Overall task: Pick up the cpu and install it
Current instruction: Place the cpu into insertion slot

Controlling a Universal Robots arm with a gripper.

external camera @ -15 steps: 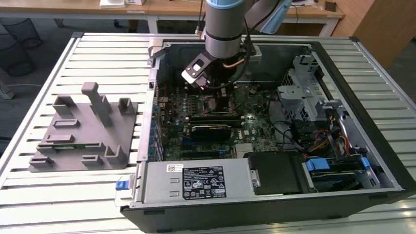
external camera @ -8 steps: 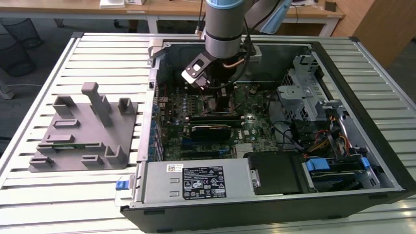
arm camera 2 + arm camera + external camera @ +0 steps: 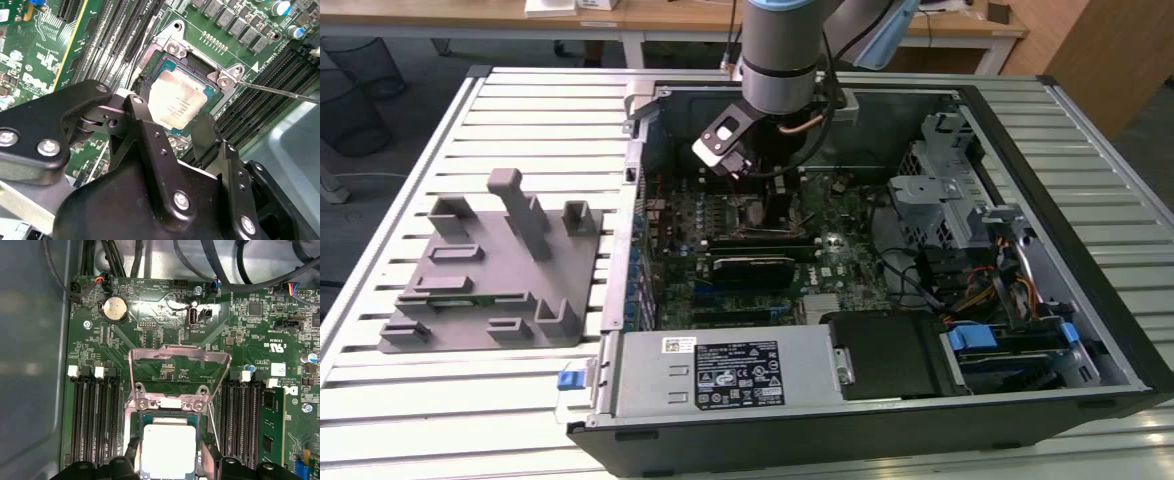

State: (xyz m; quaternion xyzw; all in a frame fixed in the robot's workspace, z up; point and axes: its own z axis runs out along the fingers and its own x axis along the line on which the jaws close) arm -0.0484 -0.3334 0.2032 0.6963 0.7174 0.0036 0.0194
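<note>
The cpu [image 3: 177,102] is a small square chip with a pale silver top. It sits level in the motherboard socket [image 3: 172,47], just below the raised metal load plate [image 3: 180,365], and appears in both wrist views [image 3: 169,450]. My gripper [image 3: 172,112] straddles it, with one black finger [image 3: 137,107] on one edge and the other finger [image 3: 205,132] on the opposite edge, part open around the chip. In the exterior view the gripper [image 3: 767,205] reaches down into the open computer case [image 3: 1067,150] over the board's middle.
Memory slots [image 3: 95,420] flank the socket on both sides, one holding a module [image 3: 272,425]. A thin socket lever [image 3: 280,92] sticks out beside it. A grey plastic fixture with posts [image 3: 494,270] stands on the slatted table at the exterior view's left. Drive cages and cables [image 3: 961,230] fill the case's right.
</note>
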